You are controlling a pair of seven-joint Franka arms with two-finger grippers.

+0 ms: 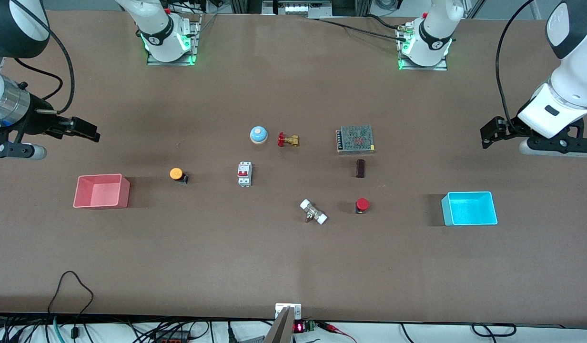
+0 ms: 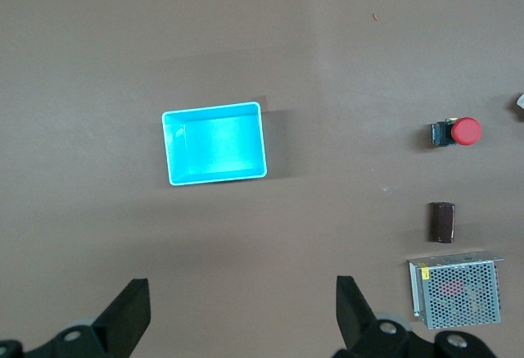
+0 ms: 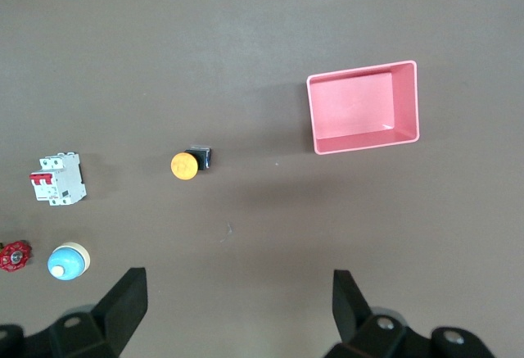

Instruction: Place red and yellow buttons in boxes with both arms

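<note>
The orange-yellow button (image 1: 176,173) sits on the table beside the empty pink-red box (image 1: 101,191), toward the right arm's end. Both show in the right wrist view: button (image 3: 184,165), box (image 3: 363,106). The red button (image 1: 362,205) sits beside the empty cyan-blue box (image 1: 470,208), toward the left arm's end. Both show in the left wrist view: button (image 2: 465,131), box (image 2: 215,142). My right gripper (image 1: 86,129) (image 3: 237,276) is open and empty, up in the air near the pink-red box. My left gripper (image 1: 489,133) (image 2: 241,284) is open and empty, up in the air near the cyan-blue box.
Mid-table stand a blue dome with a tan centre (image 1: 258,135), a brass valve with a red handle (image 1: 288,140), a white breaker (image 1: 244,173), a mesh-topped metal unit (image 1: 355,139), a small dark block (image 1: 360,168) and a white-ended fitting (image 1: 313,212).
</note>
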